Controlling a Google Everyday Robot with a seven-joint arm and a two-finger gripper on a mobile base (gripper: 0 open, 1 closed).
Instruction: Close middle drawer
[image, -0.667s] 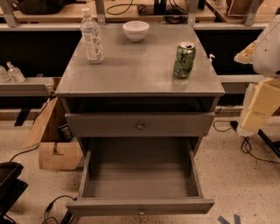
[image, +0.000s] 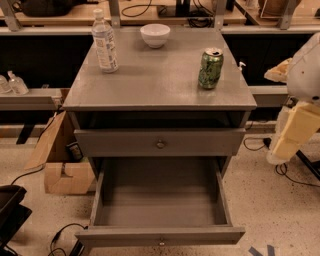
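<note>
Closest of all, at the bottom of the frame, is the middle drawer (image: 160, 234). It is pulled far out from the grey table (image: 150, 85). Its wide flat front faces us, with a small round knob (image: 161, 243) in the middle. We look down into its shallow grey box. In the lower left corner a black thing (image: 10, 210) sits on the speckled floor (image: 280, 210), and a black cable (image: 62, 237) curls beside it. At the lower right there is a blue mark (image: 261, 250) on the floor. A bit farther back, above the open box, is the top drawer (image: 200, 142). It has a bigger knob (image: 160, 144) and sticks out only a little. To the left, a cardboard box (image: 62, 165) sits near the table's side. At the right edge of the frame, level with the top drawer, hangs the cream gripper (image: 285, 147) under a white arm (image: 306, 70). It is well apart from both drawers. It is spread apart. Farther back, on the table, a green can (image: 210, 68) stands upright near the right side. A water bottle (image: 105, 42) stands upright near the back left corner. A white bowl (image: 155, 35) sits at the back, in the middle. Behind the table, a wooden shelf (image: 60, 15) runs across the top of the frame. At the far left, two small clear bottles (image: 12, 82) stand on a grey ledge (image: 30, 97).
</note>
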